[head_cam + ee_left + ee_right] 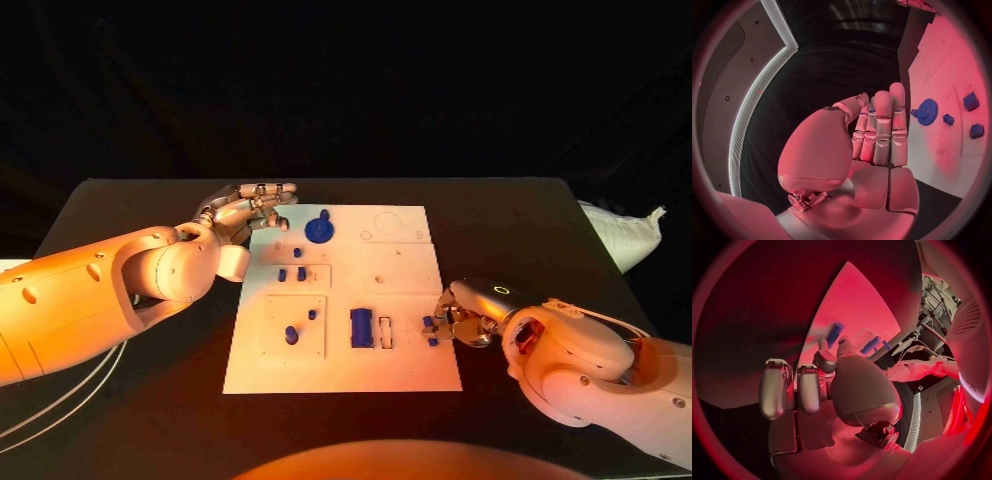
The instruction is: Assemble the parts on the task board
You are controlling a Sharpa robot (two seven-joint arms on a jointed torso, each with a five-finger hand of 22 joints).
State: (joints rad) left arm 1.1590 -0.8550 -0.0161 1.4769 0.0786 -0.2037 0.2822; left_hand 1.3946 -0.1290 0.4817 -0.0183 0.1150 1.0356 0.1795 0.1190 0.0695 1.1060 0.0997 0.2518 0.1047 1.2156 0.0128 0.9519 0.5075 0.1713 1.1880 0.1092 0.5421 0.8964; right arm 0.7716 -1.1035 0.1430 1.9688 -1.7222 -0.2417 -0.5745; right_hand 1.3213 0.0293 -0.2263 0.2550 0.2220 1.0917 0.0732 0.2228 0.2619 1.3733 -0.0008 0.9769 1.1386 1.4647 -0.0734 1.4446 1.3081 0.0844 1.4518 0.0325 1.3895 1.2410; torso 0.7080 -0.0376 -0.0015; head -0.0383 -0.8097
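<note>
left hand (248,212): at the board's (411,375) far-left corner, fingers straight and side by side, tips over the board's edge; it holds nothing that I can see, and in the left wrist view the hand (873,135) stands flat with the thumb lying close alongside.
gear (319,229): on the board just right of the left hand's fingertips, the nearest part to that hand; the left wrist view shows the gear (927,111) just right of the fingers, not touched.
pegs (290,273): small blue pieces toward the near side of the gear, left half of the board, apart from both hands.
block (362,327): upright blue bar near the board's middle-front, its long axis running far to near; a pale slot (385,331) sits just right of it.
right hand (464,322): at the board's right edge, fingers curled toward the board, touching or pinching a small blue piece (430,326); the grip itself is hidden, so I cannot tell whether it is held.
key relation: the small piece lies on the board side of the right hand, and the slot lies just beyond it; the right hand is far nearer than the left.
hard to make out: in the right wrist view the palm covers the contact; the blue bars (869,345) past the fingers cannot be matched to parts with certainty.
</note>
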